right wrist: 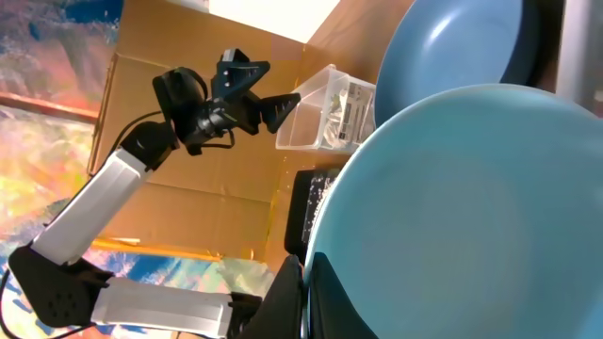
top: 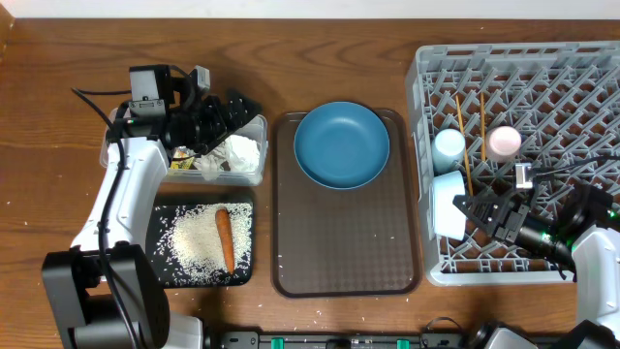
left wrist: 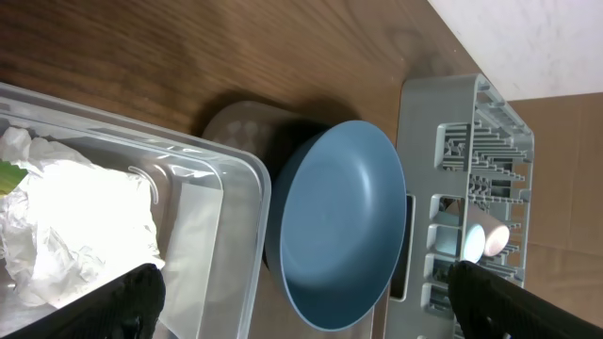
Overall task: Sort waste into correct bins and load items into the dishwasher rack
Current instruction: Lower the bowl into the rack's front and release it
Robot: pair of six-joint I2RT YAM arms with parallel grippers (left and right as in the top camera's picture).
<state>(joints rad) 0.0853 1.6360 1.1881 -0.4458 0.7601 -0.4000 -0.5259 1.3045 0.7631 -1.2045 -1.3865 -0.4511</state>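
My right fingers (right wrist: 303, 292): clamped on rim of white-and-light-blue bowl (right wrist: 471, 217), standing it edgewise in grey lattice rack (top: 423, 87) | my left fingers (top: 239, 107): apart, empty, over clear plastic tub (top: 262, 155)

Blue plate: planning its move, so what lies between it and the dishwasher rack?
Between the blue plate and the dishwasher rack lies only the bare right edge of the brown serving tray, seen in the overhead view.
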